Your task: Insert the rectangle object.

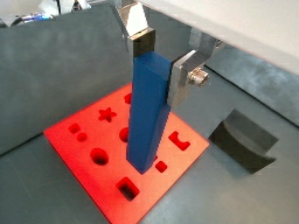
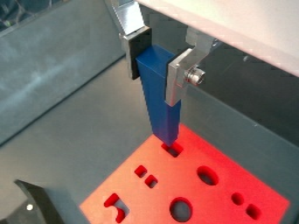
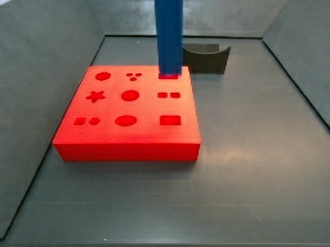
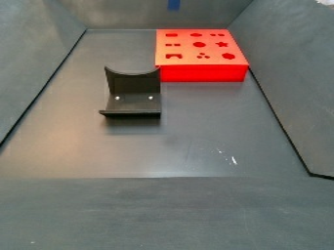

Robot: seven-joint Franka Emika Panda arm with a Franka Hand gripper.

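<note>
My gripper (image 1: 162,63) is shut on the top of the rectangle object (image 1: 149,114), a long blue bar that hangs upright; the gripper also shows in the other wrist view (image 2: 160,66). Both wrist views show the silver fingers (image 2: 183,77) clamping the bar's two sides. The bar's lower end (image 2: 167,136) is over the red block (image 2: 222,197) with shaped holes, close to a hole near the block's edge. In a side view the bar (image 3: 169,39) comes down over the far right part of the block (image 3: 129,121). Only its tip (image 4: 174,5) shows in the other side view. The gripper is out of frame in both side views.
The dark grey fixture (image 4: 131,93) with a curved seat stands on the floor apart from the red block (image 4: 202,54); it also shows behind the block (image 3: 206,58) and in the wrist views (image 1: 247,140). Grey walls (image 4: 39,78) enclose the floor.
</note>
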